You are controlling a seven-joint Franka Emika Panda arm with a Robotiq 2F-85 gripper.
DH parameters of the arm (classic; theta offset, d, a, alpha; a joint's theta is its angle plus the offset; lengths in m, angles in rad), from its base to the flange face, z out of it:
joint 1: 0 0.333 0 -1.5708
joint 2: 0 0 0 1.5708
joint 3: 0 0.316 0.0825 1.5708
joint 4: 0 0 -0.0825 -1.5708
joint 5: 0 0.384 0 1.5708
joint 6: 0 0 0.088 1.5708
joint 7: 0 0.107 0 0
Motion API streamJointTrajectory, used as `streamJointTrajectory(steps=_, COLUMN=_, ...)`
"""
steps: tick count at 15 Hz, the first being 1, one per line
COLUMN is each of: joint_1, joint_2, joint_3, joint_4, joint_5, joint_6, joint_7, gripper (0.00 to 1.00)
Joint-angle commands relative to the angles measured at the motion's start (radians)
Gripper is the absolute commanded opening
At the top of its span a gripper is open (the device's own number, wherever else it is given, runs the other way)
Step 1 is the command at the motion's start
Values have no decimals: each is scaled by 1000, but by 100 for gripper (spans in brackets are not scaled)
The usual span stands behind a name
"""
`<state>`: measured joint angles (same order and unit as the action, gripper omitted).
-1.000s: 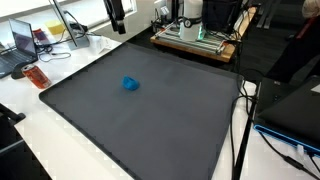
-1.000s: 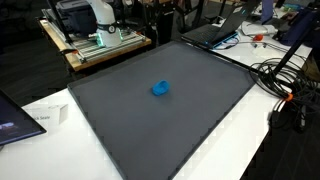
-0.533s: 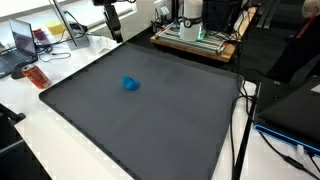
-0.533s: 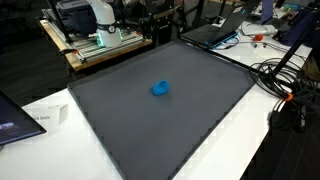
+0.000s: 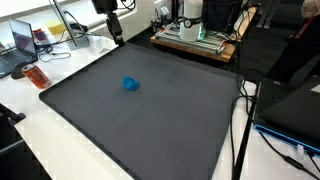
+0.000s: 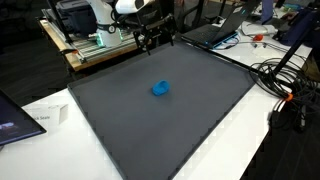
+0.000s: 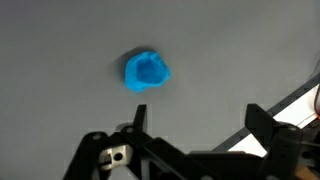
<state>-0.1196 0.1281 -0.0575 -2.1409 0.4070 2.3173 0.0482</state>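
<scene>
A small blue crumpled object (image 5: pixel 130 84) (image 6: pixel 160 88) lies on the large dark grey mat (image 5: pixel 150 130) (image 6: pixel 180 130), in both exterior views. My gripper (image 5: pixel 116 33) (image 6: pixel 155 40) hangs above the mat's far edge, well away from the blue object and touching nothing. In the wrist view the blue object (image 7: pixel 147 71) sits ahead of the gripper (image 7: pixel 200 118), a little to the left. Both black fingers (image 7: pixel 140 112) stand wide apart with bare mat between them. The gripper is open and empty.
A wooden tray with equipment (image 5: pixel 200 40) (image 6: pixel 95 42) stands behind the mat. A laptop (image 5: pixel 22 40) and an orange item (image 5: pixel 36 76) lie to one side. Another laptop (image 6: pixel 215 33), cables (image 6: pixel 285 80) and a white card (image 6: pixel 45 118) lie around the mat's edges.
The arm has come further into both exterior views and lower toward the mat's far edge. The blue object has not moved, and the jaws stay wide.
</scene>
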Motion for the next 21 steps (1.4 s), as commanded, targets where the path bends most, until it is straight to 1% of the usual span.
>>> streamJointTrajectory(steps=1, joint_1=-10, joint_2=-28, joint_3=-2, joint_4=-80, joint_5=77, joint_6=64, joint_7=-89, gripper=100)
streamJointTrajectory(steps=4, joint_1=-17, joint_2=-39, joint_3=0, joint_4=-137, joint_5=130, joint_6=129, joint_7=-152, gripper=100)
streamJointTrajectory(steps=7, joint_1=-28, joint_2=-41, joint_3=4, joint_4=-181, joint_5=221, joint_6=178, joint_7=-234, gripper=100)
streamJointTrajectory(steps=12, joint_1=-42, joint_2=-46, joint_3=2, joint_4=-237, joint_5=397, joint_6=222, joint_7=-387, gripper=100)
streamJointTrajectory(steps=16, joint_1=-49, joint_2=-41, joint_3=-4, joint_4=-259, joint_5=531, joint_6=223, joint_7=-508, gripper=100)
streamJointTrajectory(steps=18, joint_1=-54, joint_2=-28, joint_3=-14, joint_4=-259, joint_5=556, joint_6=203, joint_7=-543, gripper=100)
streamJointTrajectory(steps=21, joint_1=-60, joint_2=0, joint_3=-33, joint_4=-244, joint_5=518, joint_6=187, joint_7=-536, gripper=100)
